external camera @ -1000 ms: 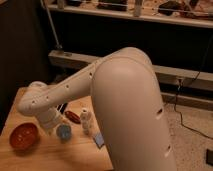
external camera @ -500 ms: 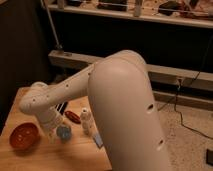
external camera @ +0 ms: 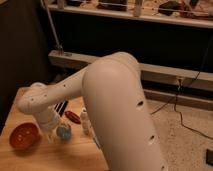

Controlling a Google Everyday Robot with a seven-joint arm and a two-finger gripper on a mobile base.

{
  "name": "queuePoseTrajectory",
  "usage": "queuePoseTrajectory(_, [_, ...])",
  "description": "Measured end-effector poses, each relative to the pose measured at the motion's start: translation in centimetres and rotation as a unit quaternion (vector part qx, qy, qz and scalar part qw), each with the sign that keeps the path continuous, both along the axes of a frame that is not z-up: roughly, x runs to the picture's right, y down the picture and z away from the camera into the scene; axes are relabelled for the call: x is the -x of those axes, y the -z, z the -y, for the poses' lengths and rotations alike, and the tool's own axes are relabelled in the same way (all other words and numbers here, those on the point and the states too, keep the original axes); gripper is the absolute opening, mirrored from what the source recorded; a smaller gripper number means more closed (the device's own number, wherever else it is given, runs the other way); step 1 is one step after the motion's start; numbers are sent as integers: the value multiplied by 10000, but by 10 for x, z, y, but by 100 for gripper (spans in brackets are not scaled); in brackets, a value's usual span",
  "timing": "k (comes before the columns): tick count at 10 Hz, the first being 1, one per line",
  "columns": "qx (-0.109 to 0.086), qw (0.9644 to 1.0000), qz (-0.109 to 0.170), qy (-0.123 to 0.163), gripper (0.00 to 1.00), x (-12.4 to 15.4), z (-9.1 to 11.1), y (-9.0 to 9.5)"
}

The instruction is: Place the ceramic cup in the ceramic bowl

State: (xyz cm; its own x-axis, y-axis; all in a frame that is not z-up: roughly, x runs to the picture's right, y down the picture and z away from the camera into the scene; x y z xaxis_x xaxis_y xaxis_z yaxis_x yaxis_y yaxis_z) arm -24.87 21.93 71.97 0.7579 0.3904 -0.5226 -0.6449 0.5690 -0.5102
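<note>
The ceramic cup, small and blue-teal, stands on the wooden table just right of my gripper. The ceramic bowl, wide and red-orange, sits at the table's left front, a short way left of the cup. My gripper hangs low from the white wrist, between bowl and cup and right beside the cup. The cup rests on the table. My big white arm fills the middle of the view and hides the table's right part.
A small oblong red object lies behind the cup. A white bottle stands right of it, against my arm. Dark shelving and a low rail run behind the table. Cables lie on the floor at right.
My big arm link has swung a little left and toward the camera and now covers the blue sponge. The gripper stays low beside the cup. Cup and bowl have not moved.
</note>
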Motion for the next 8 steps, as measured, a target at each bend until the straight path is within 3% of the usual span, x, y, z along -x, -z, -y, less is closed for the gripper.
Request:
queuePoseTrajectory(5, [275, 9985, -201, 439, 65, 2, -13, -15])
queuePoseTrajectory(8, [444, 9969, -369, 527, 65, 3, -19, -23])
